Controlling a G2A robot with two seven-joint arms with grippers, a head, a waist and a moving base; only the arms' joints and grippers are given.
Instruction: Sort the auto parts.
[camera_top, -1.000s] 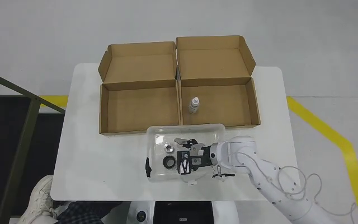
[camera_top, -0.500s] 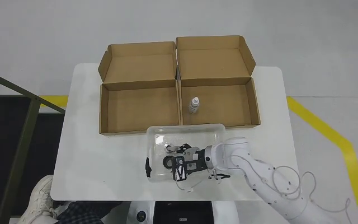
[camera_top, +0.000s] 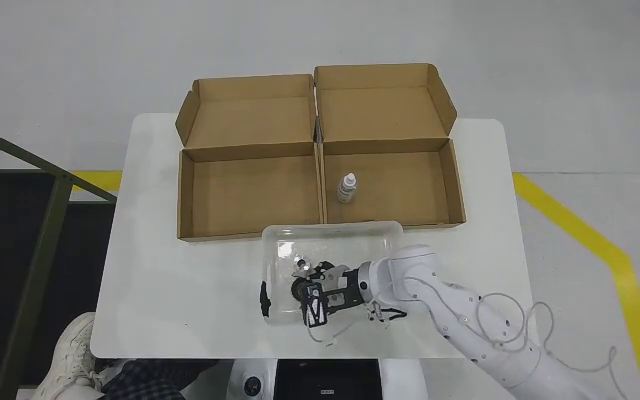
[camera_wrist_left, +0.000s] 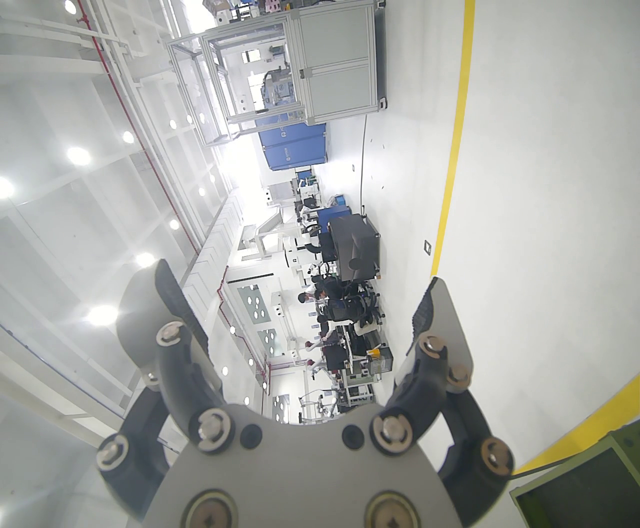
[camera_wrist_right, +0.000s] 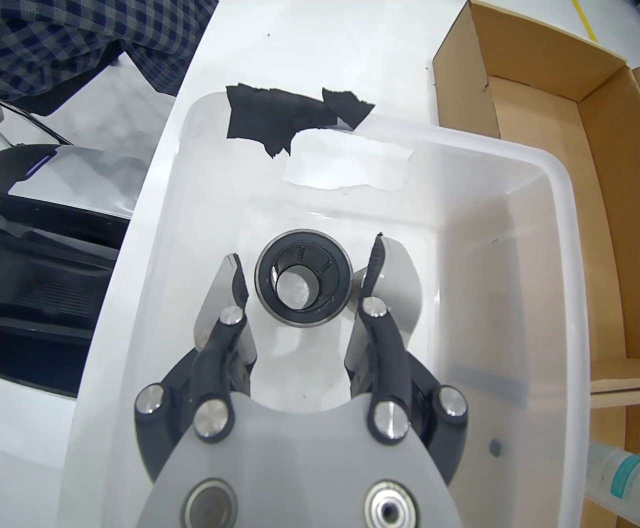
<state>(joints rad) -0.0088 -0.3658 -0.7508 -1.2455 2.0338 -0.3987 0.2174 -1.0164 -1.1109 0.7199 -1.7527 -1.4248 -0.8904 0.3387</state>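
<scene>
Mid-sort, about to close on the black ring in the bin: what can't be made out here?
- Right wrist view: a silvery part beside the black ring, mostly hidden behind a finger of the right tool.
- Right wrist view: a clear item with teal print, cut off by the picture's edge.
- Top view: the parts in the clear bin; the right tool covers them, so they cannot be counted.
</scene>
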